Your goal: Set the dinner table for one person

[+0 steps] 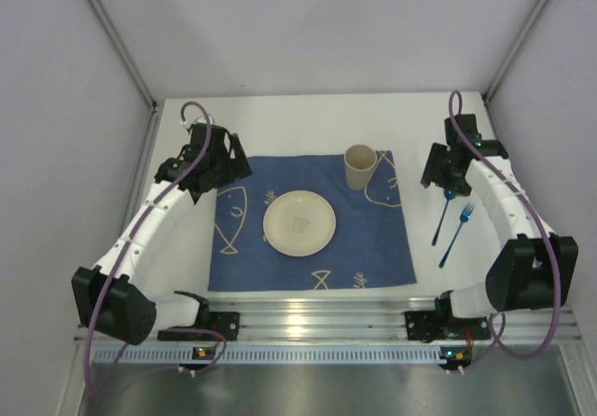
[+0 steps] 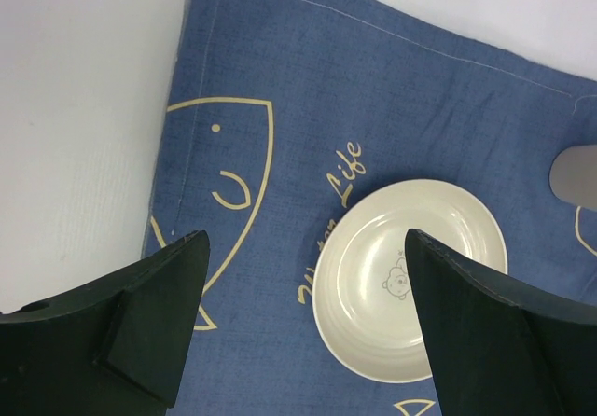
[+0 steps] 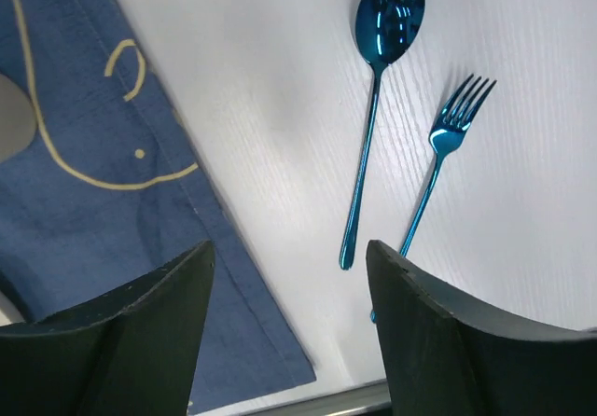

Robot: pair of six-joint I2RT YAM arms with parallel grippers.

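Note:
The white dinner table [image 1: 308, 117] carries a dark blue cloth [image 1: 312, 267] with cream fish drawings. A cream plate [image 1: 298, 222] sits in the cloth's middle and a cream cup [image 1: 360, 166] stands at its far right corner. A blue spoon [image 1: 440, 220] and a blue fork [image 1: 454, 239] lie side by side on the bare table right of the cloth. My left gripper [image 1: 233, 169] is open and empty above the cloth's far left corner; its wrist view shows the plate [image 2: 373, 285] ahead. My right gripper [image 1: 438, 181] is open and empty, above the spoon's [image 3: 378, 108] bowl end.
A ribbed aluminium rail [image 1: 317, 318] runs along the near edge, also in the right wrist view [image 3: 345, 399]. Grey walls close in the far and side edges. Bare tabletop lies beyond the cloth and left of it [image 2: 84, 108].

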